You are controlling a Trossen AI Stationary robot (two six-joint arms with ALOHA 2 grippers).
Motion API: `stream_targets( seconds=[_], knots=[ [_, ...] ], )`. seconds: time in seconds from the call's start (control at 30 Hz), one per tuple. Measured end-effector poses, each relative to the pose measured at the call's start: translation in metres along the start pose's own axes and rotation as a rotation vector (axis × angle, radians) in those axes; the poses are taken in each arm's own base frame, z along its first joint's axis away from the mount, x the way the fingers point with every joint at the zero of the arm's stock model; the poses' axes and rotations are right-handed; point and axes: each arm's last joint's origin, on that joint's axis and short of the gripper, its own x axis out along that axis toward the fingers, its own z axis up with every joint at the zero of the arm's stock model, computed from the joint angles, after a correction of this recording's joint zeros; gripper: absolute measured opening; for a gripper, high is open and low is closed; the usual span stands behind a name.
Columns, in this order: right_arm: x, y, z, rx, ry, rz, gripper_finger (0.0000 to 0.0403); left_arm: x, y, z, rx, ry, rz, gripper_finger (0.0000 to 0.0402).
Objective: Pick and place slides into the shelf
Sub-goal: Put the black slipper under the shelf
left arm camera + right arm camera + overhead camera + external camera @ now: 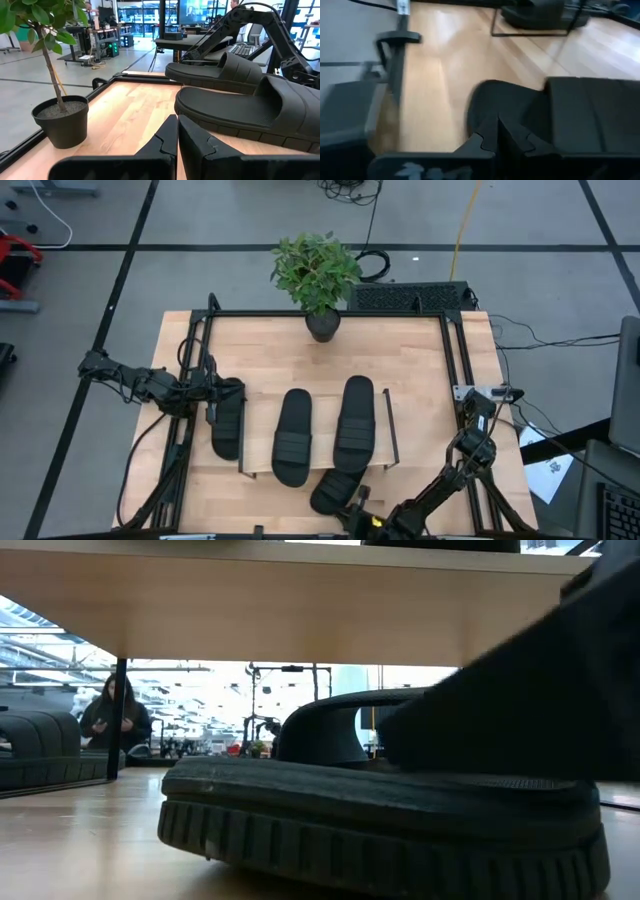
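left claw [212,412] closed, empty, beside shelf [262,462] | right claw [352,508] closed over front-edge slide [333,488]

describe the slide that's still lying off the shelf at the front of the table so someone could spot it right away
Start at the light wood shelf with thin black wire ends in the middle of the wooden table. Just past its front edge, by the right gripper, lies one matte black slide. Unlike the two straight slides on the shelf, it lies slanted on the tabletop.

2 dark jointed arms [150,385] with black cables, notched fingers [197,142].
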Motion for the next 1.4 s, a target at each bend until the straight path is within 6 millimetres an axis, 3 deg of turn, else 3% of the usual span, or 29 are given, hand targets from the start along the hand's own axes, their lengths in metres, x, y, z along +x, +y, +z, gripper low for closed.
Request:
stream_targets(
  seconds=[0.33, 0.53, 0.83, 1.07, 1.4],
  knots=[
    [-0.013, -0.011, -0.011, 0.035, 0.032, -0.099, 0.0000, 0.000, 0.000, 0.000, 0.001, 0.003, 0.000, 0.0017],
    [-0.022, -0.021, -0.007, 0.101, 0.091, -0.128, 0.0000, 0.000, 0.000, -0.001, 0.002, 0.006, 0.000, 0.0017],
    [-0.014, -0.039, -0.010, 0.088, 0.122, -0.232, 0.0000, 0.000, 0.000, -0.001, 0.002, 0.006, 0.000, 0.0017],
    [-0.008, -0.042, -0.009, 0.074, 0.137, -0.241, 0.0000, 0.000, 0.000, -0.001, 0.001, 0.006, 0.000, 0.0017],
    [-0.025, -0.055, -0.004, 0.115, 0.202, -0.293, 0.0000, 0.001, 0.000, -0.005, 0.011, 0.014, 0.000, 0.0017]
  ],
)
